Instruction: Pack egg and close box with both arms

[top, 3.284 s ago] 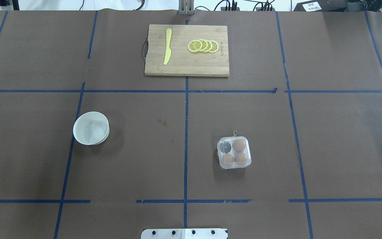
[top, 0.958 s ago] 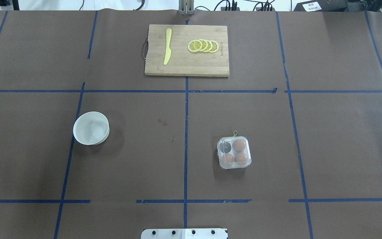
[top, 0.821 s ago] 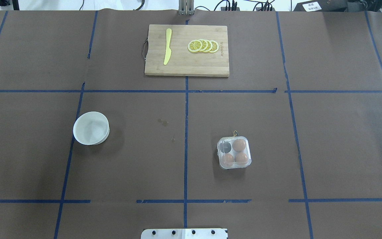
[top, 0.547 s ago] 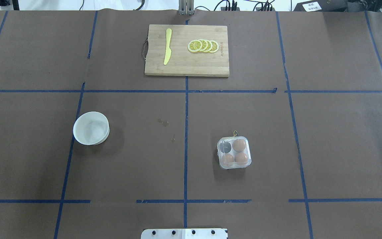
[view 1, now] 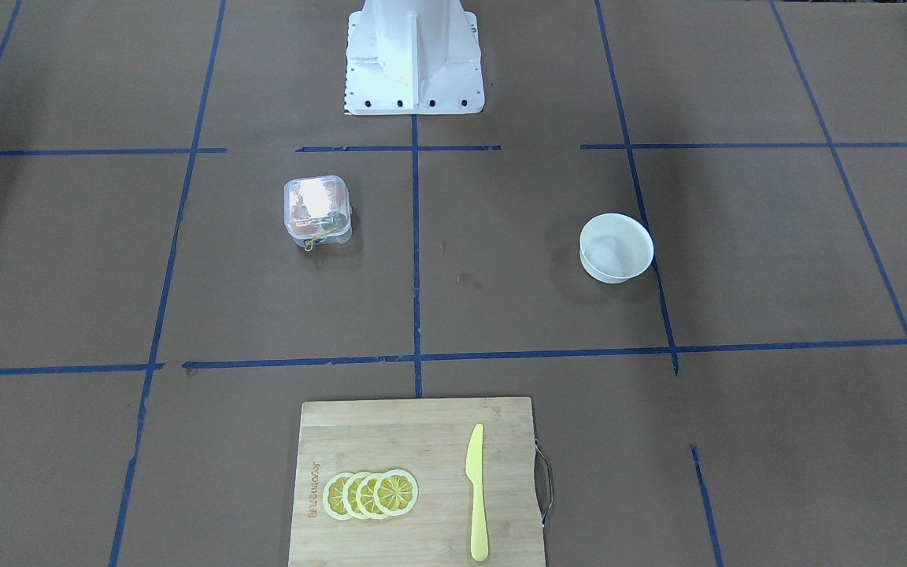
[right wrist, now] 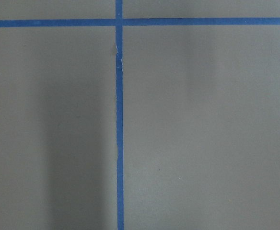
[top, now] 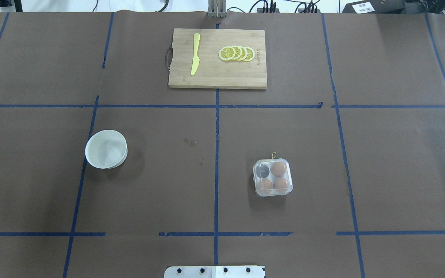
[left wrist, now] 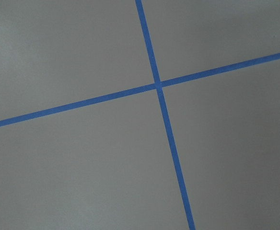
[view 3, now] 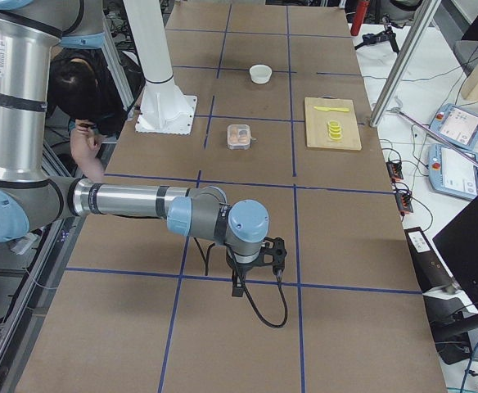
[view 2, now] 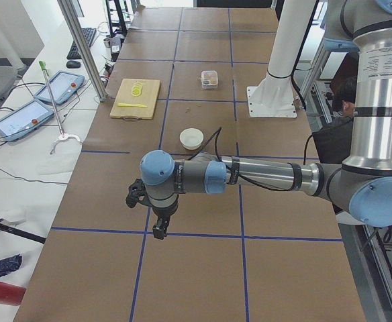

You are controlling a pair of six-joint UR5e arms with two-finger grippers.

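The clear box [top: 272,177] stands right of the table's middle, with its yellow string [top: 274,155] at its far side. It also shows in the front view [view 1: 317,209]. Three tan-brown eggs [top: 279,168] fill three cups; the far-left cup is dark and empty. The lid looks folded down over the cups. My left gripper [view 2: 157,231] shows only in the left side view, far from the box near the table's left end. My right gripper [view 3: 239,288] shows only in the right side view, near the right end. I cannot tell whether either is open or shut.
An empty white bowl [top: 106,149] stands left of the middle. A wooden cutting board [top: 218,77] at the far side carries a yellow knife [top: 195,54] and lemon slices [top: 236,53]. The white pedestal base [view 1: 412,59] stands at the near edge. Both wrist views show only brown paper and blue tape.
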